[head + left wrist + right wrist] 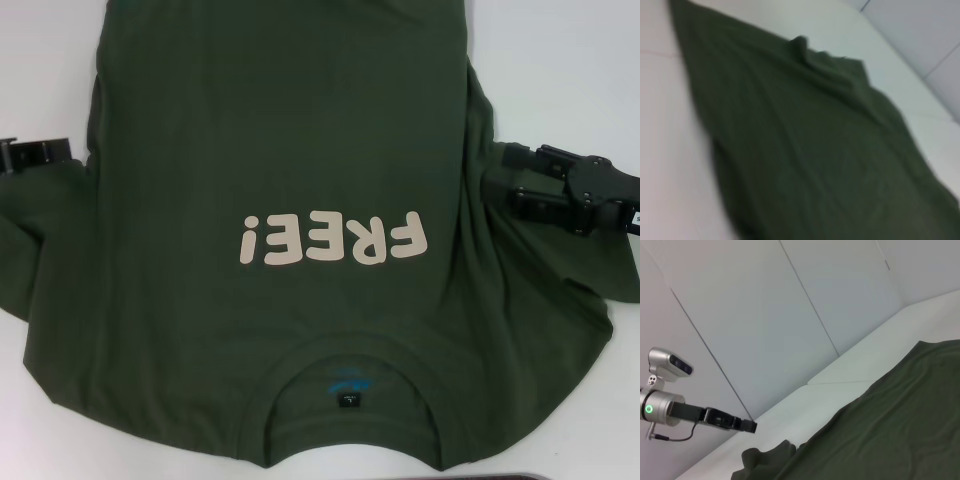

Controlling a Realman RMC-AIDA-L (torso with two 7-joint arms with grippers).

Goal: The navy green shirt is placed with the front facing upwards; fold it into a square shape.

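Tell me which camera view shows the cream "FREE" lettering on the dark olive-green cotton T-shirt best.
The head view: the cream block lettering lies fully visible, upside down, on the chest of the dark olive-green T-shirt. Both wrist views show only plain green fabric, no lettering.

The navy green shirt point(280, 150) is looking like soft matt cloth – a knitted cotton kind, showing no shine, with gentle wrinkles near the sleeves. The cream letters point(335, 238) on the chest are appearing flat and smooth, like a print lying on the cloth. The neck band point(350, 358) is showing a ribbed texture. The table point(570, 60) is looking white, smooth and matt. The right gripper point(560, 185) and the left gripper point(35, 153) are appearing as black hard plastic or metal – slightly dull.
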